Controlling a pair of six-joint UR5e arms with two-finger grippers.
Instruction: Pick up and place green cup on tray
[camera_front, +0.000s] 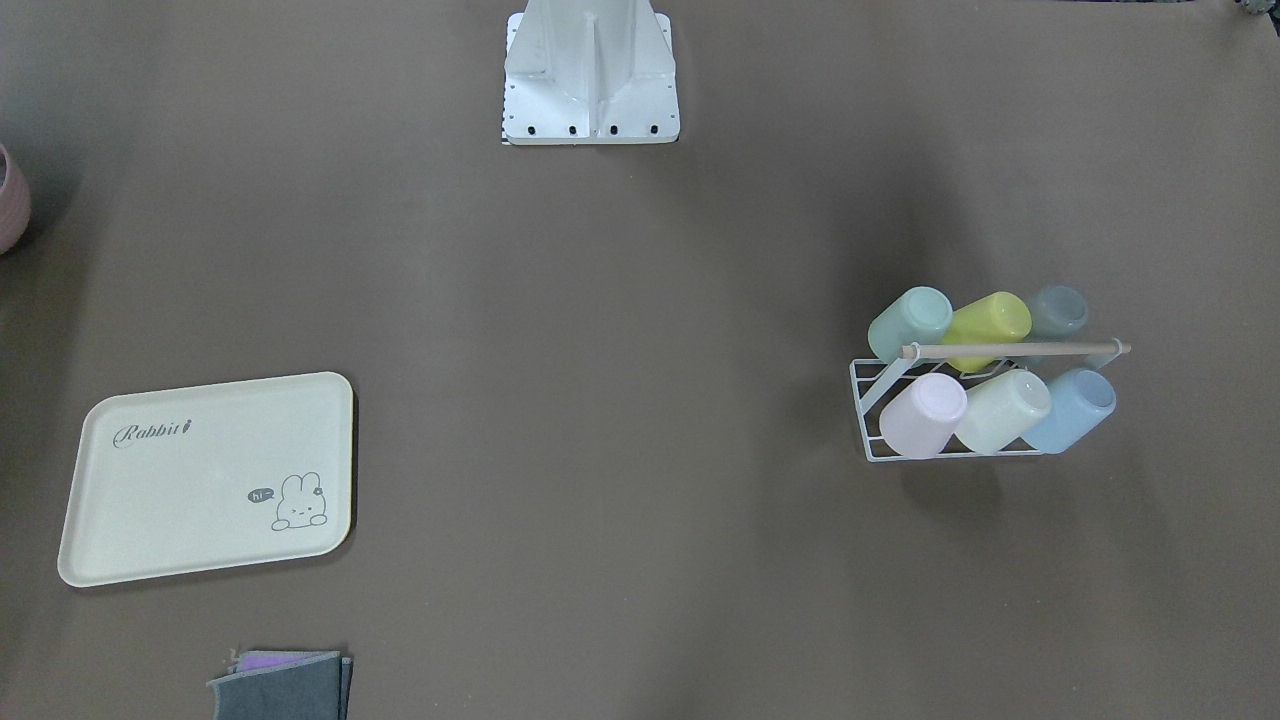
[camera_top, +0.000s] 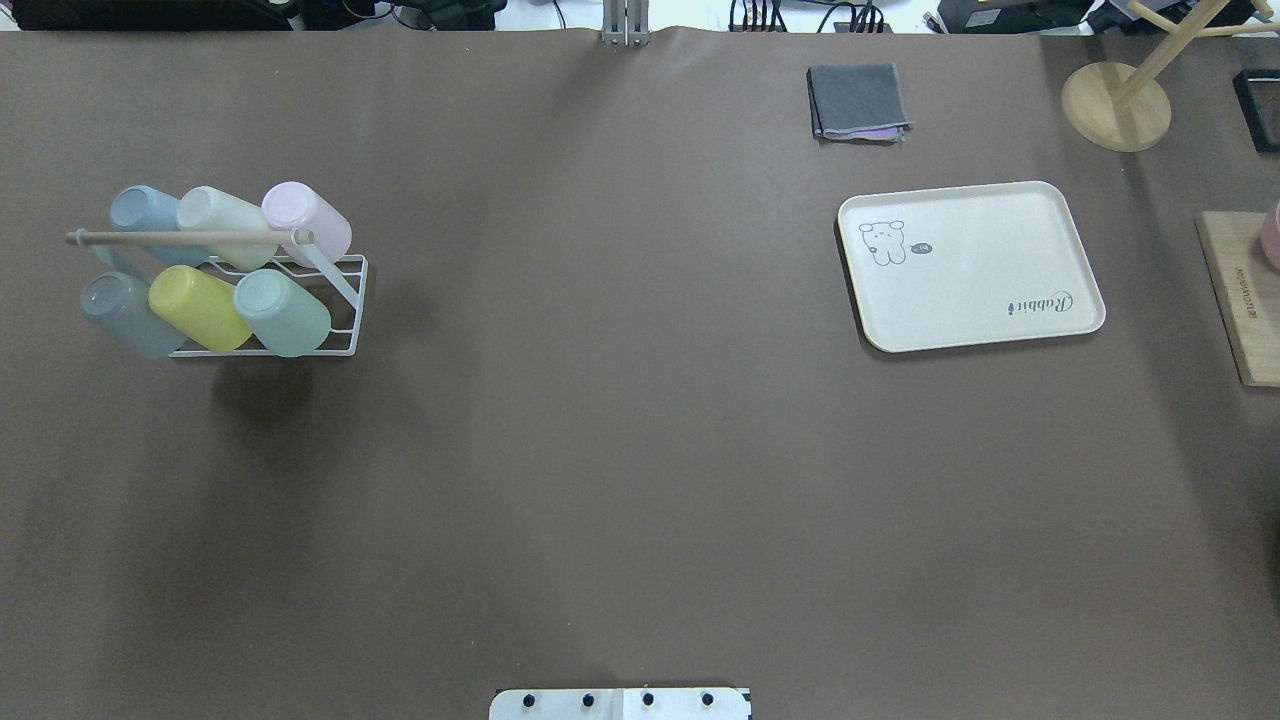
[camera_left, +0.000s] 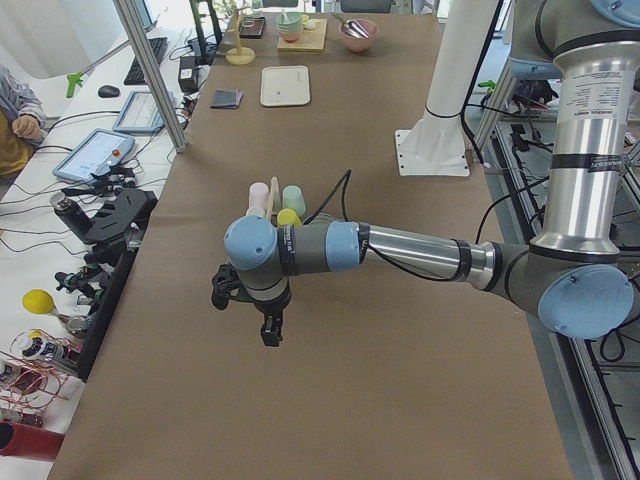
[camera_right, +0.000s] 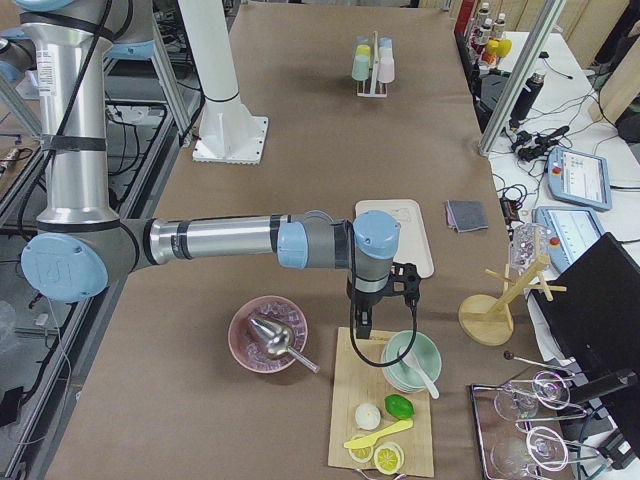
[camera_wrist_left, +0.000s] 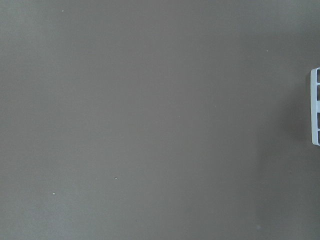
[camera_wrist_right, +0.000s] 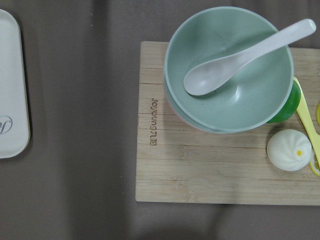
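The green cup (camera_top: 282, 312) is a mint tumbler lying tilted in a white wire rack (camera_top: 345, 290) at the table's left, beside a yellow-green cup (camera_top: 198, 305). It also shows in the front view (camera_front: 910, 322). The cream tray (camera_top: 970, 265), with its Rabbit lettering, lies empty at the right, and shows in the front view (camera_front: 210, 478) too. My left gripper (camera_left: 270, 336) hangs over bare table short of the rack; I cannot tell if it is open. My right gripper (camera_right: 360, 326) hangs over a wooden board (camera_right: 380, 410) beyond the tray; I cannot tell its state.
The rack holds several cups under a wooden handle (camera_top: 185, 237). A folded grey cloth (camera_top: 858, 102) lies behind the tray. The wooden board (camera_wrist_right: 200, 165) carries a mint bowl with a spoon (camera_wrist_right: 230, 70). A pink bowl (camera_right: 268, 335) and a wooden stand (camera_top: 1115, 105) are nearby.
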